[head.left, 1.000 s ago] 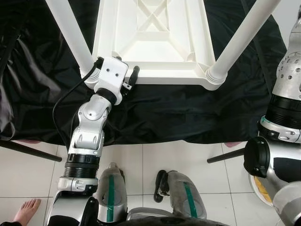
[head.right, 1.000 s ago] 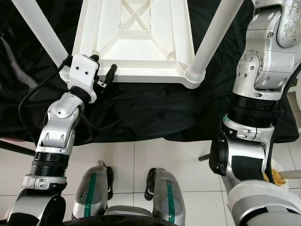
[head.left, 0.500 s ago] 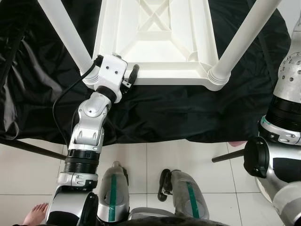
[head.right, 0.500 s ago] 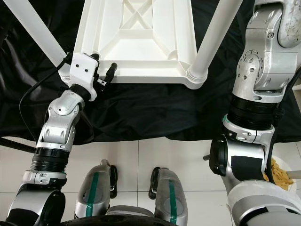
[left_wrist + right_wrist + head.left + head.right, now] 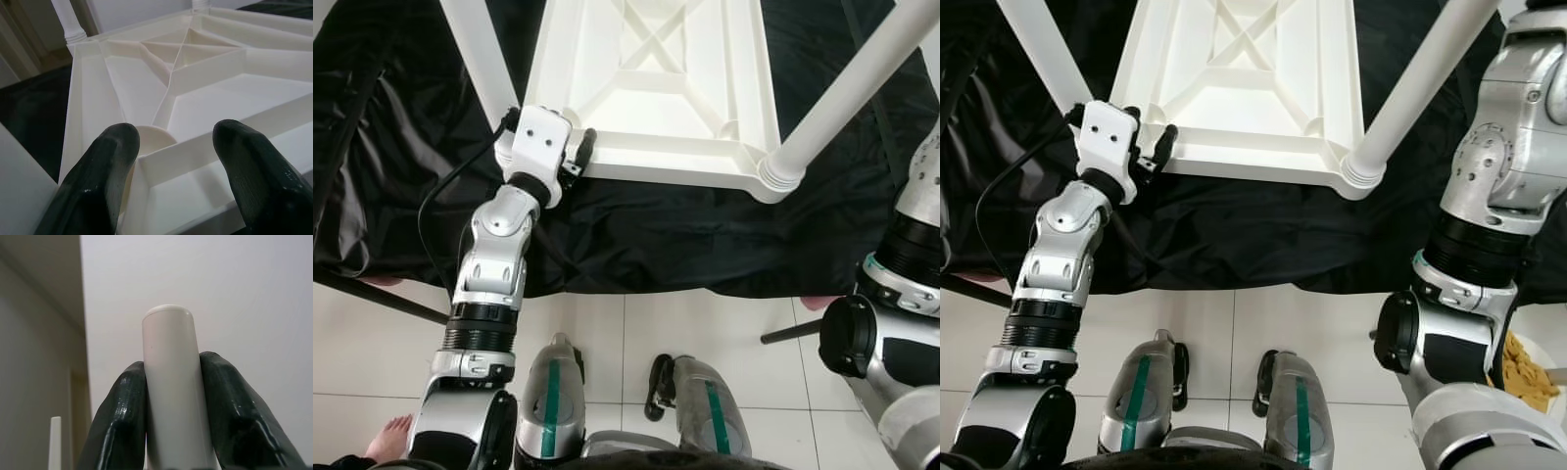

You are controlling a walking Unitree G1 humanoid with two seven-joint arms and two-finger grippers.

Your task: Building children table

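- Two spread fingers (image 5: 105,181) of our left gripper (image 5: 176,181) straddle the upturned white plastic tabletop's (image 5: 651,88) near rim.
- Our right gripper (image 5: 171,416) pinches a white cylindrical leg (image 5: 172,382) between its fingertips.

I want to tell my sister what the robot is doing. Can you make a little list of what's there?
table: white tabletop, upside down on black cloth
legs: white leg stands in the near right corner
left gripper: open, fingers straddling the tabletop's near rim
right gripper: shut on a white leg's end
floor: white tiles
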